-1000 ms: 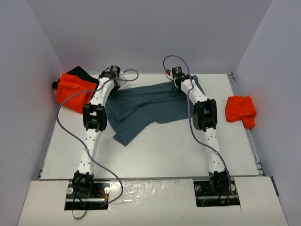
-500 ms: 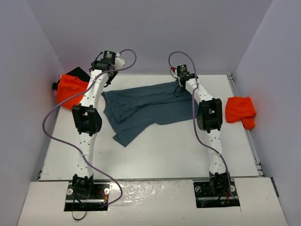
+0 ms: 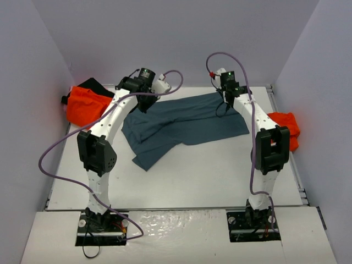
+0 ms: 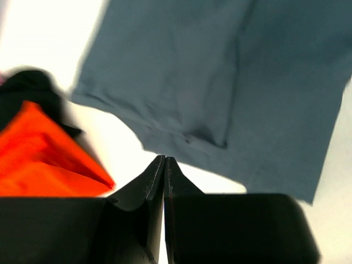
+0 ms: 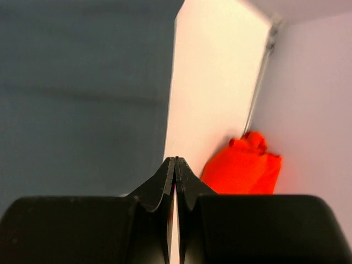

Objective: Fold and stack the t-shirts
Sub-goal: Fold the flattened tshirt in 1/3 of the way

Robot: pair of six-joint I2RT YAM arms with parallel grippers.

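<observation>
A slate-blue t-shirt (image 3: 187, 122) lies spread, partly creased, across the back middle of the table. My left gripper (image 3: 144, 104) hangs above its back left corner, shut with nothing between the fingers. In the left wrist view the closed tips (image 4: 164, 159) sit just off the blue shirt's hem (image 4: 220, 82). My right gripper (image 3: 225, 108) hovers over the shirt's back right edge, also shut and empty (image 5: 175, 160), with the blue shirt (image 5: 82, 99) to its left. An orange t-shirt (image 3: 82, 107) lies bunched at the far left with a black t-shirt (image 3: 94, 84) behind it. Another orange t-shirt (image 3: 293, 124) is at the right, partly hidden by the right arm.
Grey walls enclose the table on three sides. A metal rail (image 3: 270, 93) runs along the right edge. Purple cables (image 3: 55, 154) loop from both arms. The white table surface (image 3: 187, 176) lies bare in front of the blue shirt.
Both grippers have lifted and swung to the right over the shirt's back edge. The blue shirt's back edge lies about where it was. The right arm's elbow now covers part of the right orange shirt.
</observation>
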